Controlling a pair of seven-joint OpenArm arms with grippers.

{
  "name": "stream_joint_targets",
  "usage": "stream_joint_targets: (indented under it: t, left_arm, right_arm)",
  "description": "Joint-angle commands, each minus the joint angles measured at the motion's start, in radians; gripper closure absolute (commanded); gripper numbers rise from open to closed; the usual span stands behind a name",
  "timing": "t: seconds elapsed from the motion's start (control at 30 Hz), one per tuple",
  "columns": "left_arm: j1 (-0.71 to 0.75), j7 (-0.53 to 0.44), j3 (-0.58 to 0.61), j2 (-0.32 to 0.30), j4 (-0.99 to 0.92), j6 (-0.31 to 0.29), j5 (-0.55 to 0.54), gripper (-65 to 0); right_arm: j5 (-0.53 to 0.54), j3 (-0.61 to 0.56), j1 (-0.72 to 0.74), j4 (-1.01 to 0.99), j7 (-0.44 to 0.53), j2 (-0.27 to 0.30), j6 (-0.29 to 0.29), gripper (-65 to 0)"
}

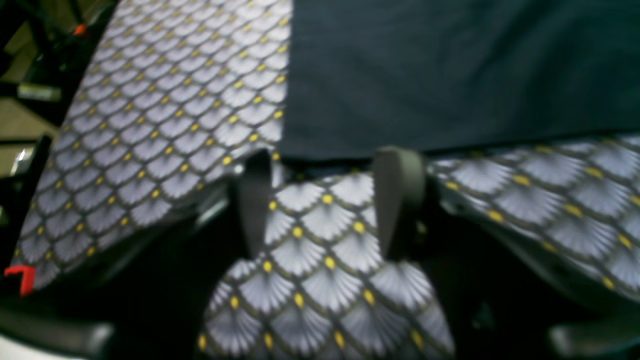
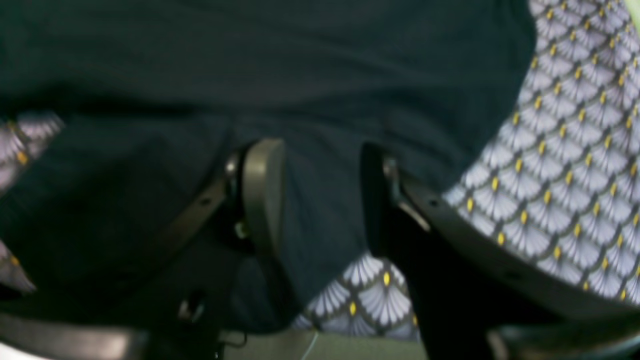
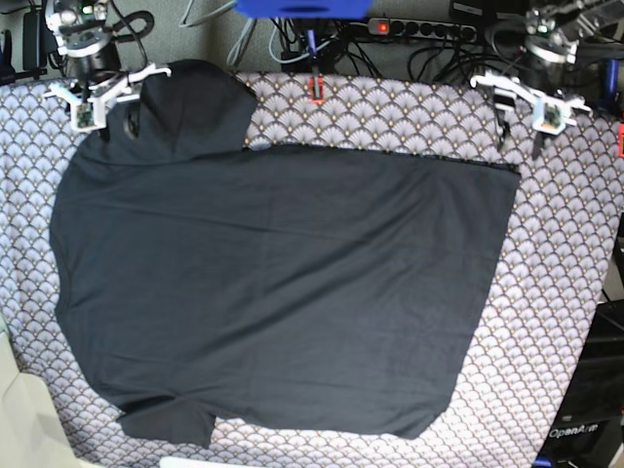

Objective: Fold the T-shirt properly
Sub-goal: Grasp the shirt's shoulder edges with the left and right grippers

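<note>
1. Tablecloth (image 3: 409,112): purple-grey fan pattern with yellow dots, covering the whole work surface beneath both arms and showing on all sides of the garment.

2. T-shirt (image 3: 283,292): plain dark cloth, spread flat across the middle of the tablecloth. One sleeve reaches up under the right arm; the other lies at the far corner on that arm's side, slightly bunched. The straight hem edge ends just short of the left arm.

3. Right gripper (image 2: 322,200): jaws stand apart, with nothing clamped. Dark shirt fabric lies directly beneath and between the fingers (image 2: 262,190), and a patch of tablecloth shows just behind them. Whether the tips touch the cloth cannot be told from the blurred wrist view.

4. Left gripper (image 1: 327,200): jaws stand apart, with nothing between them but patterned tablecloth. The corner of the shirt lies just ahead of the fingertips (image 1: 397,195), apart from them; the shirt's edge runs off to one side ahead of the tool.

5. Small red clip-like object (image 3: 316,90): on the tablecloth's back edge, between the two arms, beyond the shirt.
</note>
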Motion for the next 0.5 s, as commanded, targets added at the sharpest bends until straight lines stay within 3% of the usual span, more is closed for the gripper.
stream_joint_targets:
  t: [0.0,0.17,0.3,0.47]
  left_arm:
    - [-0.011,-0.034,-0.006,-0.022,0.013,0.008,0.008,-35.1]
    - [-0.040,-0.033,-0.014,-0.009,-0.046,0.008,-0.003,-35.5]
    - [-0.083,-0.033,-0.005,0.020,-0.093,0.005,-0.070,-35.6]
    - [-0.103,-0.031,-0.013,0.069,-0.147,-0.110,-0.138,-35.6]
  right_arm:
    - [0.019,0.007,-0.008,0.011,0.026,0.012,0.000,-28.1]
    - [0.041,0.007,-0.010,-0.003,0.031,0.015,0.000,-30.2]
    - [0.039,0.007,-0.010,-0.004,0.026,0.013,0.000,-30.2]
    - [0.038,0.007,-0.013,-0.004,0.026,0.015,0.000,-30.2]
